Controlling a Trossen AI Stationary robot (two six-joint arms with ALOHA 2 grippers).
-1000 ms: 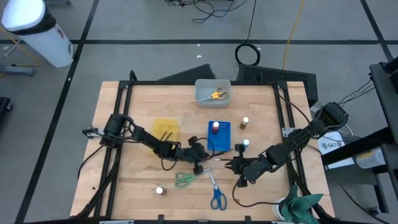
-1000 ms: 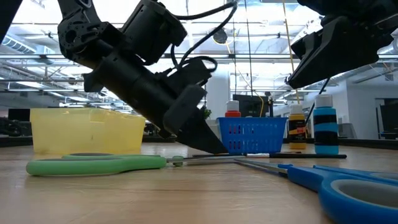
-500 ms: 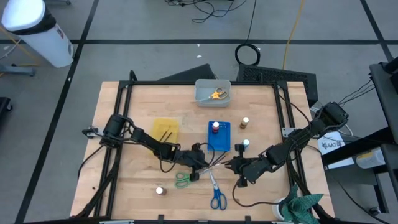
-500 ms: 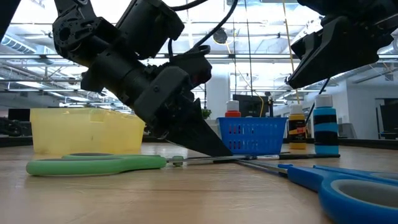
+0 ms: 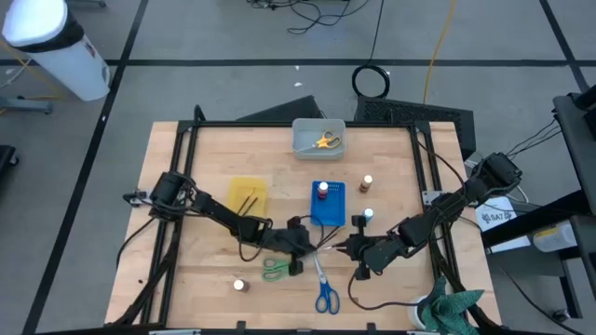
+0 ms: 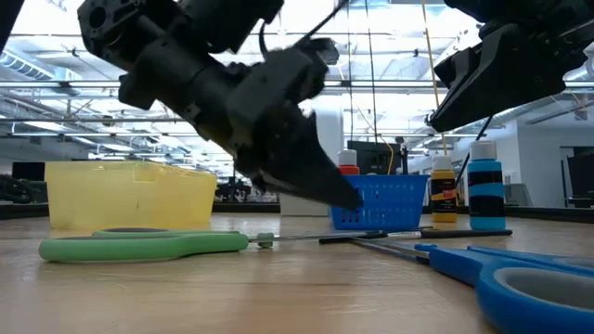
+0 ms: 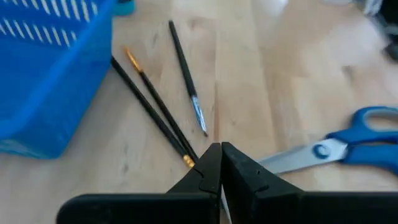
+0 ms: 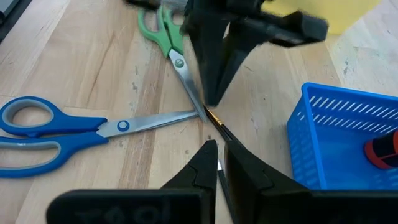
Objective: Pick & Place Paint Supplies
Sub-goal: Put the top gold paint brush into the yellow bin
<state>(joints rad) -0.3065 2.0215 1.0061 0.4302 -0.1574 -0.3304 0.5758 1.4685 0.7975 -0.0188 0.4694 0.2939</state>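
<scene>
While both of our arms lean in toward the middle of the table, our left gripper hangs just above the wood beside the blue tray, its two fingers pressed together with nothing between them. Right under its tip lie the brushes: two thin dark ones side by side next to the blue tray's wall and a third a little apart, all flat on the wood. Our right gripper faces it from the other side, tip near the same brushes, and its fingers are likewise closed and empty.

Green scissors lie on the table just beside our left gripper, and blue scissors lie nearer the front edge, the blades of both pointing toward the brushes. Yellow scissors sit in the grey bin at the far edge. A red bottle stands in the blue tray, a brown bottle and a blue bottle stand on the wood beside it, and a white-topped bottle stands alone near the front. Two more brushes rest in the yellow tray.
</scene>
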